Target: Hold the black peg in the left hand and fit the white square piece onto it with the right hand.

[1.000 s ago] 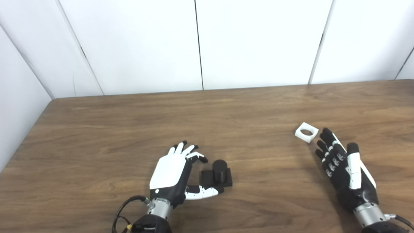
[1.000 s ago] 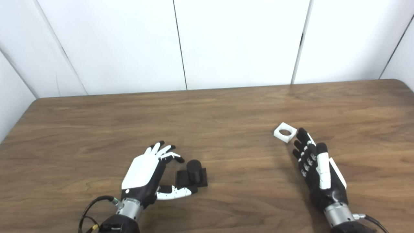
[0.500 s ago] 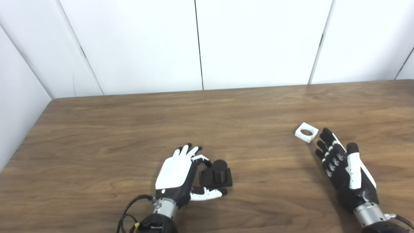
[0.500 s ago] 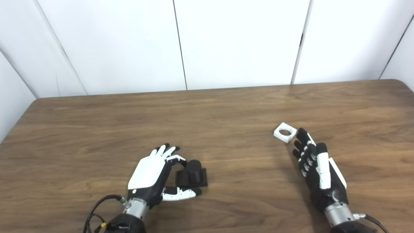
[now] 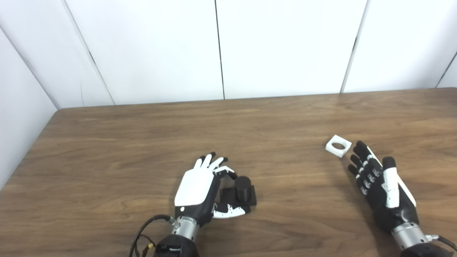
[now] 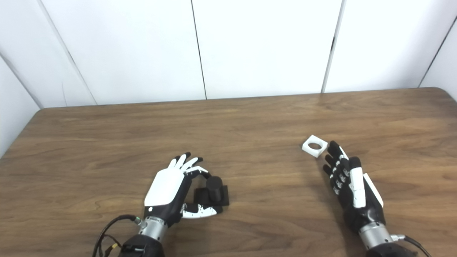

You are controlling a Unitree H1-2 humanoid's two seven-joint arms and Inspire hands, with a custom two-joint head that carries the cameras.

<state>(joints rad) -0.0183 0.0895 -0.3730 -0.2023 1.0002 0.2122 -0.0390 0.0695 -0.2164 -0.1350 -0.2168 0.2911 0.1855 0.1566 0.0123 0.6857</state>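
Note:
The black peg point(image 5: 242, 186), a short cylinder on a square black base, stands on the wooden table point(image 5: 142, 142) near the front middle. My left hand point(image 5: 200, 187) is open right beside it on its left, thumb under the base's near edge and fingers curled toward the cylinder, not closed on it. The white square piece point(image 5: 338, 145) with a round hole lies flat at the right. My right hand point(image 5: 378, 182) is open, palm facing left, with its fingertips just short of the white piece.
White wall panels point(image 5: 221, 50) stand behind the table's far edge. The table's left edge runs along a white side wall point(image 5: 21, 117). A black cable point(image 5: 142, 232) loops at my left wrist.
My left hand has moved right and forward up to the black peg, its fingers curling closer around it. The right hand and the white piece have not moved.

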